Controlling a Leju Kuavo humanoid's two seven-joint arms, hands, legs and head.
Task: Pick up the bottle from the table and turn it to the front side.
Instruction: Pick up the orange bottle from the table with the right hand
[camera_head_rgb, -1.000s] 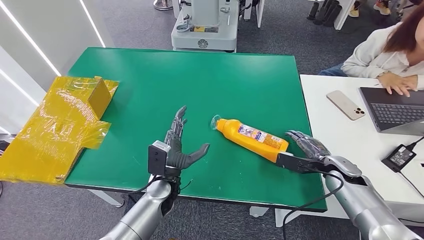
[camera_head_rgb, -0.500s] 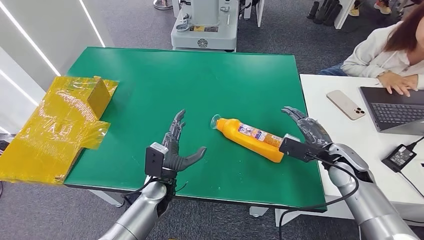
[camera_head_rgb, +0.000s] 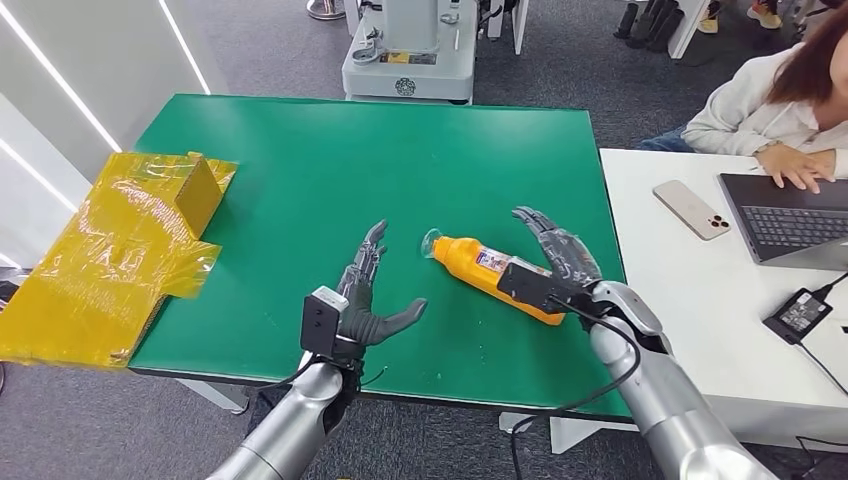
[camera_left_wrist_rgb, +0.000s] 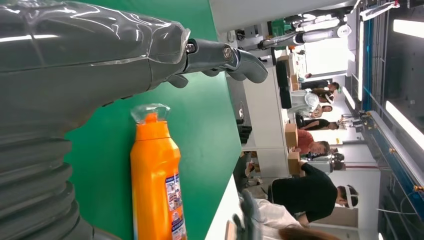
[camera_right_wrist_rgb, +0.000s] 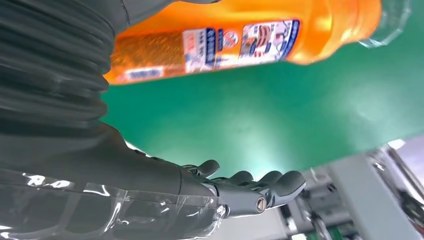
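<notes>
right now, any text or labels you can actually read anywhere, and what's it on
None can be read.
Orange bottle: its label has blue and red print and pictures, too blurred to read.
Grey machine base beyond the green table: a yellow plate and a round emblem, both too small to read.
Laptop keys: too small.

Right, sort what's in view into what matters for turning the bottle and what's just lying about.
For the job:
- orange plastic bottle with printed label, lying on its side
- green table
- right hand, open beside the bottle
- left hand, open

Lying about:
- yellow taped cardboard box
- beige phone
- dark laptop
- black charger brick
</notes>
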